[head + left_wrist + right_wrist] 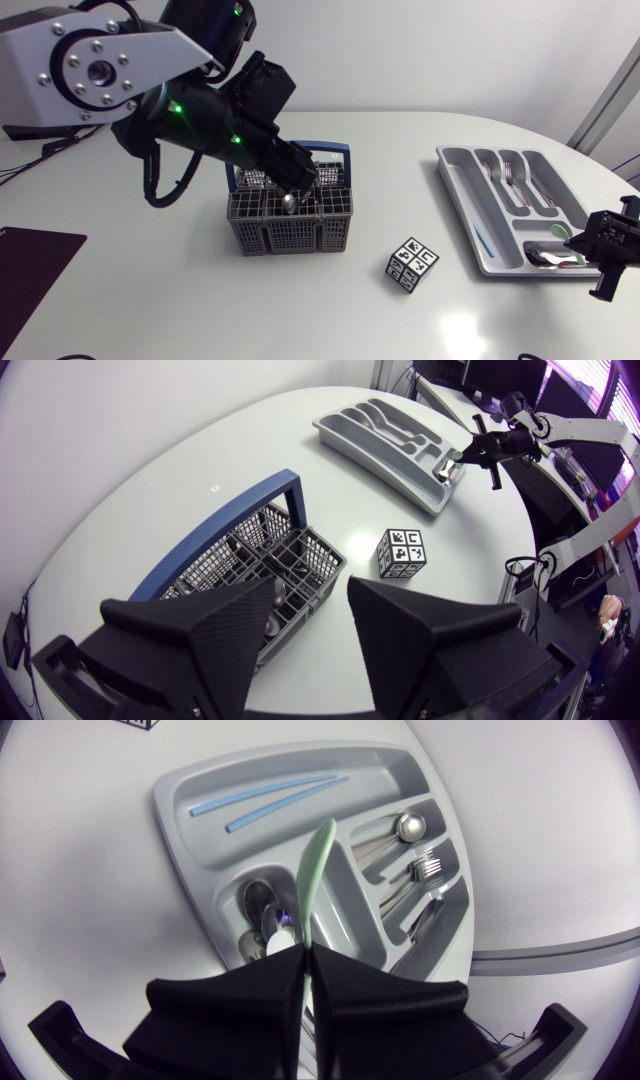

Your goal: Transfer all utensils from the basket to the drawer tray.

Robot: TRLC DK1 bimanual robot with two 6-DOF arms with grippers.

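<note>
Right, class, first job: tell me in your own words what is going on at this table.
Two robot arms are moving cutlery from a grey basket to a grey drawer tray. The right claw is shut on a pale green utensil, holding it over the tray, which already has spoons and forks in it. The left claw hangs open above the basket, where a metal utensil stands.

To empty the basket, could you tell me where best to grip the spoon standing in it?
Probably the spoon by its bowl end, from straight above: only that end sticks up over the basket rim, the handle sunk in a cell.
</note>
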